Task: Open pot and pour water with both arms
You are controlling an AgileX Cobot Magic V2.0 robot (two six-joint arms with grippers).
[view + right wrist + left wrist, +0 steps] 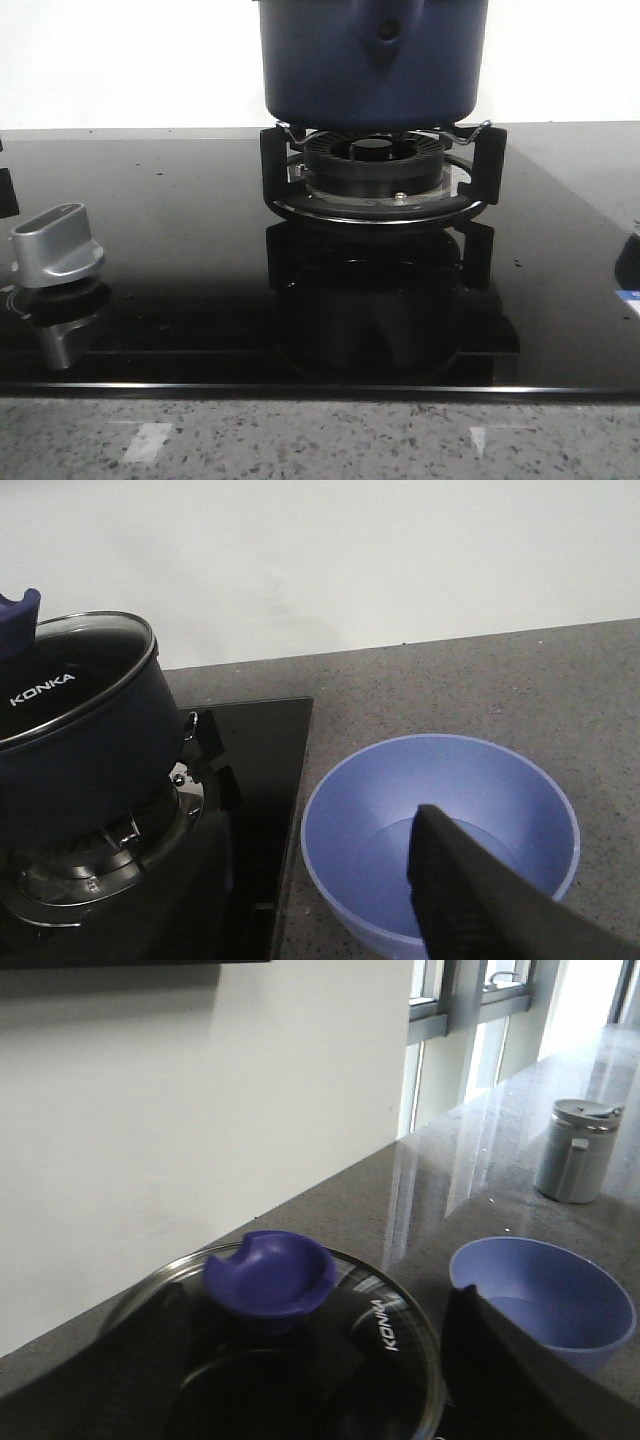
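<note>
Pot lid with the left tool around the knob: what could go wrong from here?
1. The left tool straddles the blue knob of the glass lid with its fingers apart; a loose or off-centre grip could let the lid slip.
2. The pot sits on narrow burner supports, so a sideways pull might shift it.
3. The blue bowl stands close beside the stove, and the right tool's finger hangs over it; a swing could knock it.

Lidded pot [80, 750] on burner [110, 850], beside blue bowl [440, 840]
One dark gripper finger [470, 900] crosses the bowl's near rim.
</note>
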